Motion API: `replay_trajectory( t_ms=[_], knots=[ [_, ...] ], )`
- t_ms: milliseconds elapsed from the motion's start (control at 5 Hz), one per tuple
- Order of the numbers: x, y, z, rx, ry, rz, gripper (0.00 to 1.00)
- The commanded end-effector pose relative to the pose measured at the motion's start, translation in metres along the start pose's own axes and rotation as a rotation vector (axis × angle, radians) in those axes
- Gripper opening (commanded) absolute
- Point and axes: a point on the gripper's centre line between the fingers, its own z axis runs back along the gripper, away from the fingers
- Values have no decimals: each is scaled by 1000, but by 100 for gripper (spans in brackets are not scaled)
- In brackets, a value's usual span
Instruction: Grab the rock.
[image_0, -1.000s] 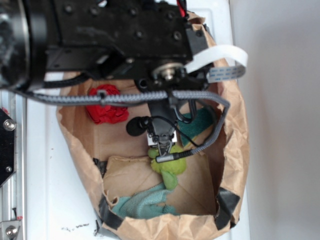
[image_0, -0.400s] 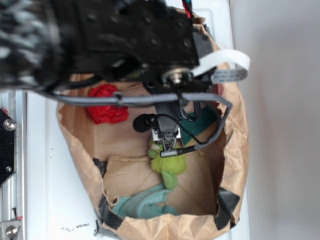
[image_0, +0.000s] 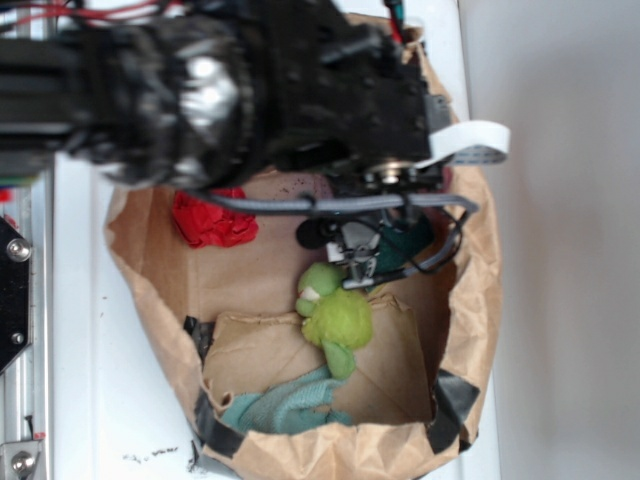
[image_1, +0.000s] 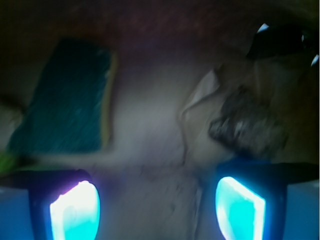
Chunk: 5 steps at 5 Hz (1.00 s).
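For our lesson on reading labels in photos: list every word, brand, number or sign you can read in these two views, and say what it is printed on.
None can be read.
Small dark specks on the white table, near its bottom edge: too small to tell whether they are writing.
Paper bag, green plush toy, sponge, rock, hand: no print shows.

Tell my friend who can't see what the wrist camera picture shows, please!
A blurry close-up inside a brown paper bag: a lumpy grey-brown rock lies just beyond the right fingertip of the open gripper. A teal rectangular block lies flat at upper left, and the two fingertips glow bright blue along the bottom edge.
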Motion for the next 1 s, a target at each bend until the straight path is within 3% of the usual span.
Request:
replay_trajectory(
  t_ms=[0, 600, 800],
  knots=[
    [28, 16, 13, 73, -25, 63, 100],
    [12, 27, 33, 78, 40, 42, 100],
    [12, 34, 29, 125, 32, 62, 100]
  ],
)
